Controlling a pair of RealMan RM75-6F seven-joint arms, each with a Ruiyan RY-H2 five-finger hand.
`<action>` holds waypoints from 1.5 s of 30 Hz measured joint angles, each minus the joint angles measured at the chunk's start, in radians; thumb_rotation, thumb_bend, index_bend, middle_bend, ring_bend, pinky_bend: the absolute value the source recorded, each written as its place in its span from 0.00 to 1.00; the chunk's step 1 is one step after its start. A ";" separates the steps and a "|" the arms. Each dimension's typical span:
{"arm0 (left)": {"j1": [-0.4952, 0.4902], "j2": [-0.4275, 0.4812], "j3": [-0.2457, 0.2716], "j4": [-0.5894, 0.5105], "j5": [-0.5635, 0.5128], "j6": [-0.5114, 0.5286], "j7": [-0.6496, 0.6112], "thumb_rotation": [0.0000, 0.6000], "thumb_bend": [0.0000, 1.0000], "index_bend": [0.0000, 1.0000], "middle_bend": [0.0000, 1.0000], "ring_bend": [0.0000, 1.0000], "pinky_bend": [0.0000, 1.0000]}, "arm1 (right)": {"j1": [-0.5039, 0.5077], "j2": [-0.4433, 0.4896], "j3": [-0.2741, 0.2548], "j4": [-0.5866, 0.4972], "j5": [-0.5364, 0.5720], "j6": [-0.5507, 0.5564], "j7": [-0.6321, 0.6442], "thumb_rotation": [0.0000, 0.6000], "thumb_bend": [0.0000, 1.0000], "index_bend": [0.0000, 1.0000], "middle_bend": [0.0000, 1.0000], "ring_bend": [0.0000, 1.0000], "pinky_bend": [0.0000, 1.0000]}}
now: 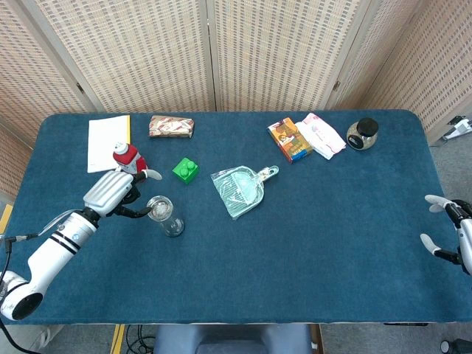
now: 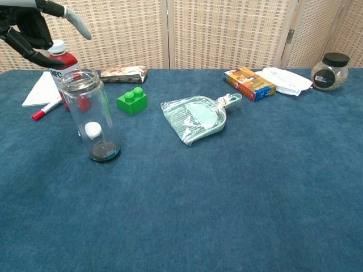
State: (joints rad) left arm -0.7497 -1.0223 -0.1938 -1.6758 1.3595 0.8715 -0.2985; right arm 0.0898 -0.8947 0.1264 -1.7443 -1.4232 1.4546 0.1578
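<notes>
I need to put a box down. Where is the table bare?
Bare blue cloth fills the near half, from the clear plastic jar and bagged green dustpan across to the right hand. The back edge is crowded, especially around the left hand and red bottle.

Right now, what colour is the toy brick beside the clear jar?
Green brick; the chest view shows it best.

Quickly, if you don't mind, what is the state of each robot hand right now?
Left robot hand: open, holding nothing, beside the clear jar.
Right robot hand: open, holding nothing, at the table edge.
</notes>
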 measured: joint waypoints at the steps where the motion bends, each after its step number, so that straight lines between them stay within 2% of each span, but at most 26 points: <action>1: 0.000 0.000 -0.001 0.000 -0.001 0.001 0.000 1.00 0.27 0.25 1.00 1.00 1.00 | 0.000 0.000 0.000 0.000 0.000 0.000 0.000 1.00 0.22 0.26 0.37 0.24 0.33; 11: 0.013 -0.004 -0.009 -0.001 -0.025 0.029 0.013 1.00 0.27 0.23 0.99 0.97 1.00 | -0.001 0.007 0.005 -0.002 0.005 0.005 0.001 1.00 0.22 0.26 0.37 0.24 0.33; 21: 0.037 -0.013 -0.015 -0.008 -0.099 0.070 0.116 1.00 0.28 0.23 0.86 0.85 1.00 | 0.002 0.016 0.027 -0.014 0.045 0.008 -0.022 1.00 0.22 0.26 0.37 0.24 0.33; 31: 0.073 -0.013 -0.021 -0.026 -0.165 0.119 0.197 1.00 0.39 0.37 0.77 0.74 1.00 | 0.005 0.020 0.049 -0.016 0.082 0.011 -0.028 1.00 0.22 0.26 0.37 0.24 0.33; 40: 0.107 -0.022 -0.009 -0.026 -0.190 0.148 0.239 1.00 0.46 0.37 0.77 0.75 1.00 | 0.006 0.032 0.067 -0.020 0.110 0.008 -0.021 1.00 0.25 0.26 0.37 0.24 0.33; 45: 0.129 -0.022 -0.002 -0.040 -0.196 0.167 0.252 1.00 0.47 0.38 0.80 0.79 1.00 | 0.007 0.035 0.068 -0.019 0.112 0.002 -0.020 1.00 0.25 0.26 0.37 0.24 0.33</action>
State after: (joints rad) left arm -0.6211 -1.0446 -0.1954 -1.7157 1.1634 1.0384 -0.0469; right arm 0.0971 -0.8592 0.1946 -1.7628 -1.3110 1.4570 0.1376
